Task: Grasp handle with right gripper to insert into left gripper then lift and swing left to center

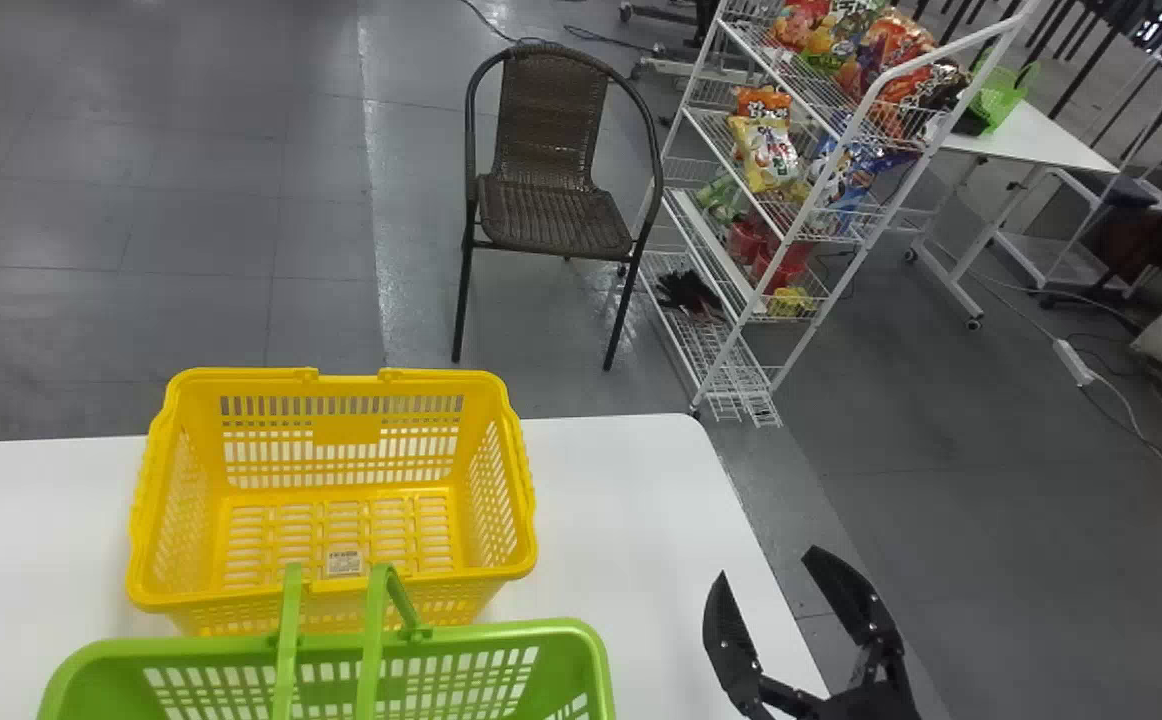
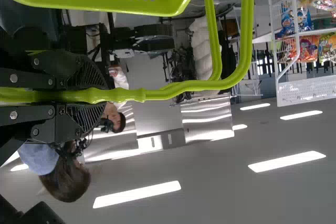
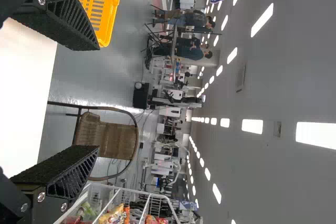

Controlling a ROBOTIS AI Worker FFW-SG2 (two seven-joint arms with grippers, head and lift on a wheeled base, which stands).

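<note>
While the left gripper point(image 2: 105, 88) is pinching the smooth bright green plastic handle point(image 2: 157, 95) between its ribbed black fingers, the open-topped green plastic basket point(image 1: 501, 637) is sitting at the near edge of the head view. Its slotted wall is showing below the rim, and two bars of the handle are rising over the side next to the yellow basket. Whether the green basket's base is touching the white table point(image 1: 621, 520) cannot be told.

Just beyond it, the rectangular yellow plastic basket point(image 1: 521, 480) is standing upright on the table, with slotted walls and a grid floor. A small white printed label point(image 1: 344, 562) is lying inside, on the floor near the close wall.

To the right of both baskets, the right gripper point(image 1: 763, 565) is hovering around the table's right edge, its two flat black fingers spreading wide apart, well clear of the handle.

Past the table, a brown wicker chair point(image 1: 556, 150) with a dark metal frame is standing on the grey floor. Beside it, a white wire rack point(image 1: 901, 70) is carrying goods on its tiers: red, orange and green snack bags point(image 1: 891, 50) up top, orange-and-yellow and blue bags below, red items point(image 1: 781, 262) with something yellow lower down, and black gloves point(image 1: 689, 292) near the bottom.
</note>
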